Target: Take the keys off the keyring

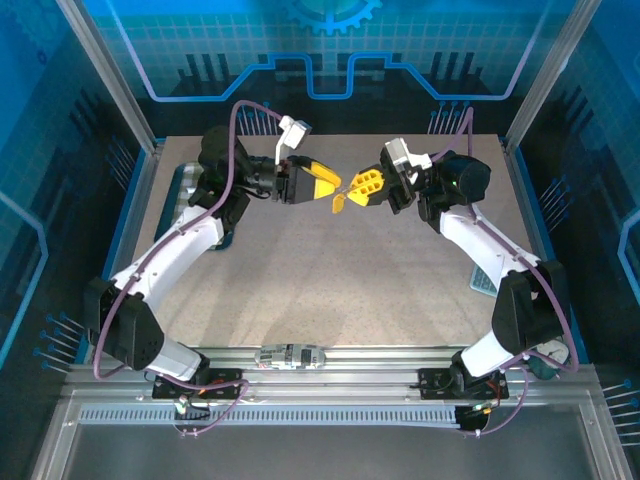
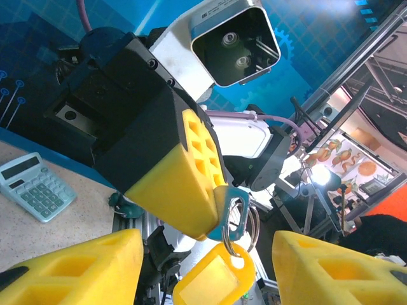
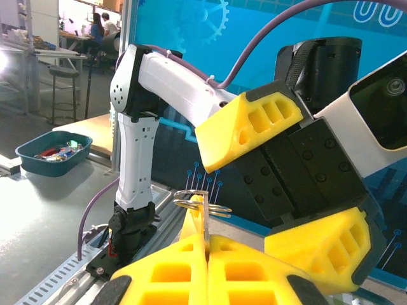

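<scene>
Flat metal key (image 2: pixel 237 213) gripped, keyring (image 2: pixel 213 279) dangling
My right pincer (image 3: pixel 205 244) is clamped on the key; below it the glossy yellow-orange keyring hangs between my half-open, empty left pincer (image 1: pixel 338 181), room either side.

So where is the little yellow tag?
In the top view the tag dangles mid-air, just under the right gripper, with the left gripper close beside it.

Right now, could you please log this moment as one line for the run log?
right gripper: shut on key | keyring: hanging below key, attached | left gripper: open, empty
</scene>
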